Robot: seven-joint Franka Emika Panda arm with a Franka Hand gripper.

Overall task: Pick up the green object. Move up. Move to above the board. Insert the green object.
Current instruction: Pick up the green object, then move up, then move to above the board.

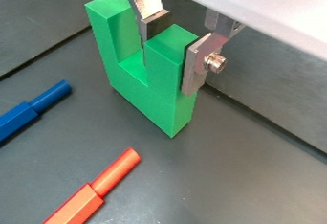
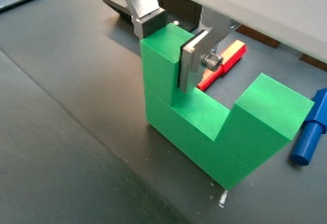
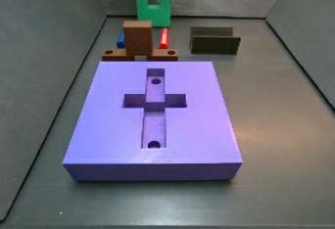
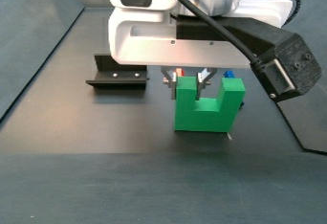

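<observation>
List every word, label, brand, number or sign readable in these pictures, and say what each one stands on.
None: no readable text in any view.
The gripper, down at the green object with its fingers either side of one prong: plain white housing, no brand visible.
The board: bare, only its cross-shaped recess and two round holes.
The fixture, red bar and blue piece: unmarked.

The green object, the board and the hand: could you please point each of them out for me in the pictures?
Green object (image 4: 200, 114): side view, front face of its base.
Board (image 3: 197, 115): side view, bare top surface right of the cross-shaped recess.
Hand (image 1: 179, 42): wrist view, midway between its fingertips, which straddle one prong of the green object.
</observation>
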